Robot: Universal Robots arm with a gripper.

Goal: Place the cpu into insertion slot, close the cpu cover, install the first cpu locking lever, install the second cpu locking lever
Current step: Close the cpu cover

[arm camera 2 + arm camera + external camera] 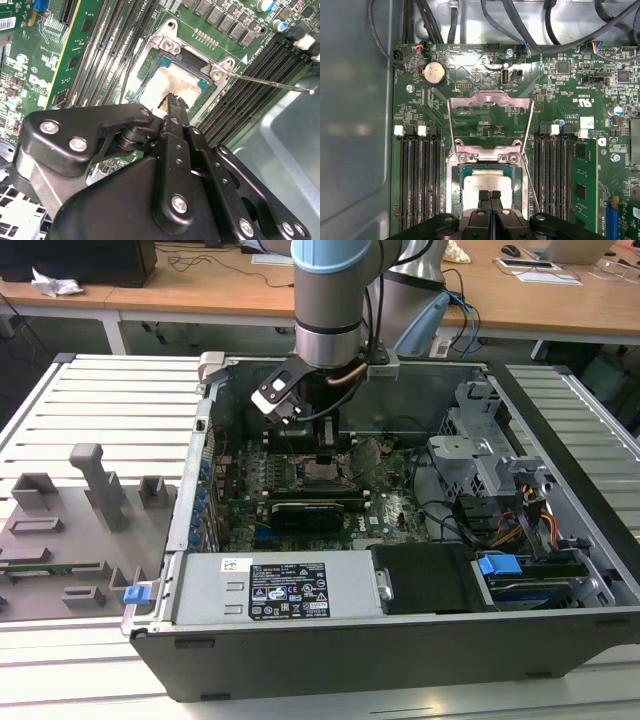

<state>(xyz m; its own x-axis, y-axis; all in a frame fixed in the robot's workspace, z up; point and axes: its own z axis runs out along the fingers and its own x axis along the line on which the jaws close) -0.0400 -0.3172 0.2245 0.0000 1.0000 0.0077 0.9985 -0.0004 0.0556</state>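
Exterior view: my claw (327, 452) reaches down inside the computer case (400, 640). Second wrist view: the claw is clenched and empty, tips low over the cpu (162, 82). First wrist view: the cpu lies in the insertion slot (454, 182) and the cpu cover (490, 100) stands swung open; I judge seating wants light, square pressure.

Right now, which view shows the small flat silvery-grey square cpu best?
The first wrist view: it looks straight down on the cpu, almost all uncovered. The second wrist view shows it slanted, partly behind the black gripper. The exterior view shows a small patch.
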